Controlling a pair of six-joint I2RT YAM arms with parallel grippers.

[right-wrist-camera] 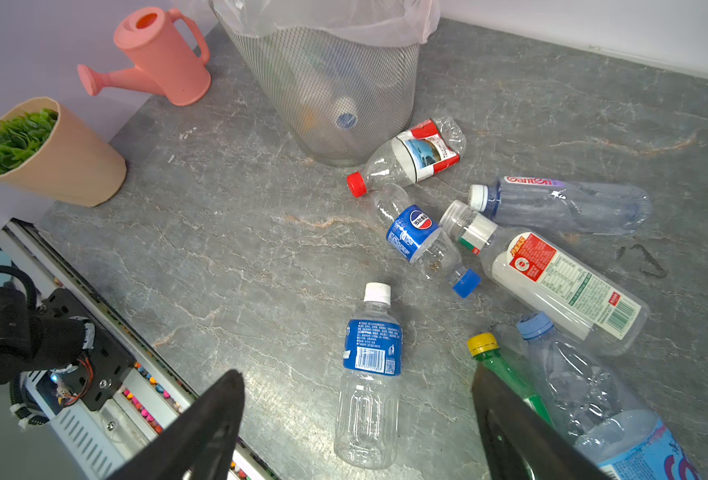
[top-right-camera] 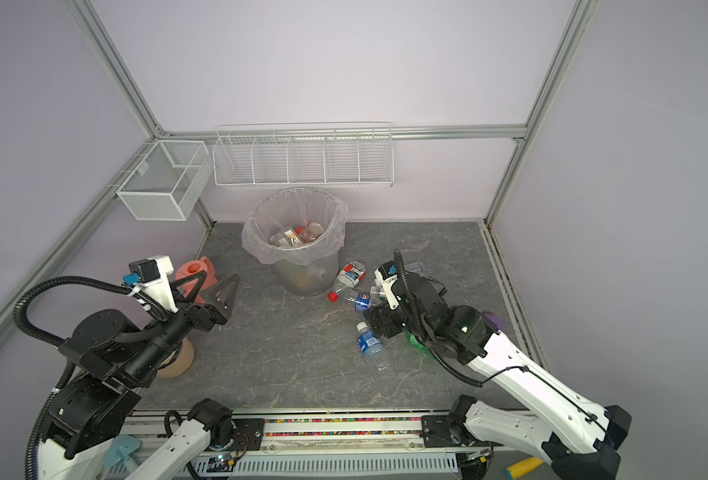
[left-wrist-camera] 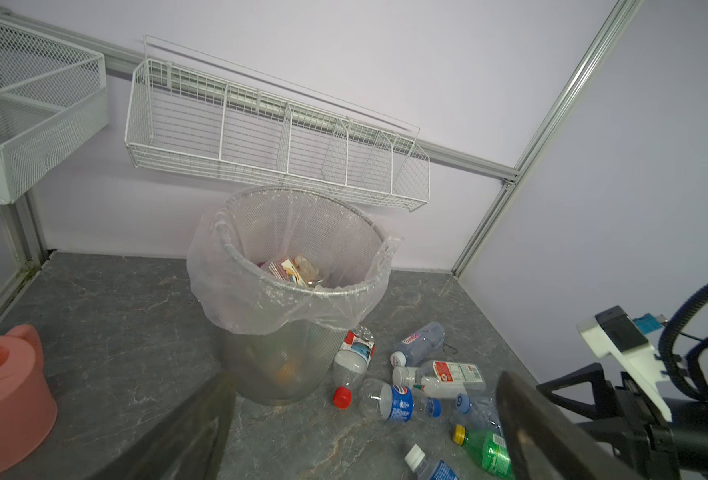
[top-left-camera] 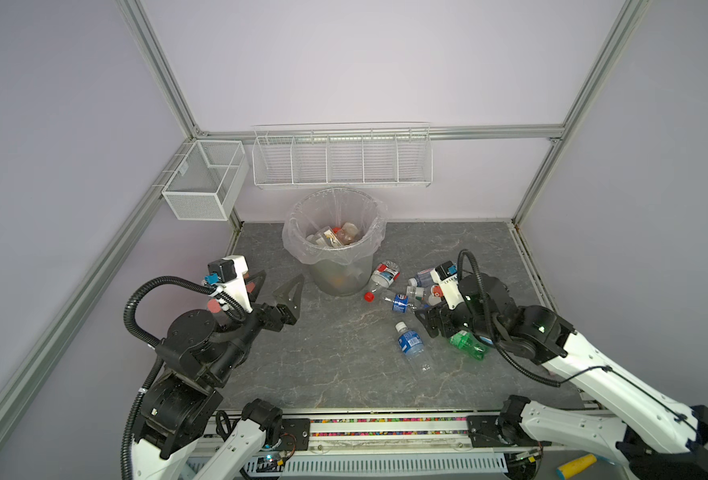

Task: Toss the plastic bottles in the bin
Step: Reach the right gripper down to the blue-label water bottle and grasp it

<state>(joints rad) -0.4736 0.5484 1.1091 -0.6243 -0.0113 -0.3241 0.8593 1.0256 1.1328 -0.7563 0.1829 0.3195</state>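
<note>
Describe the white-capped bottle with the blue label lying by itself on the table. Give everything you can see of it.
The white-capped bottle is small, made of clear plastic, and looks empty. It has a white screw cap, a blue wrap label with white print and a barcode, and a ribbed lower body. It lies on its side on the grey marbled table, cap end roughly toward the bin, clear of the other bottles. Only the table touches it.
</note>
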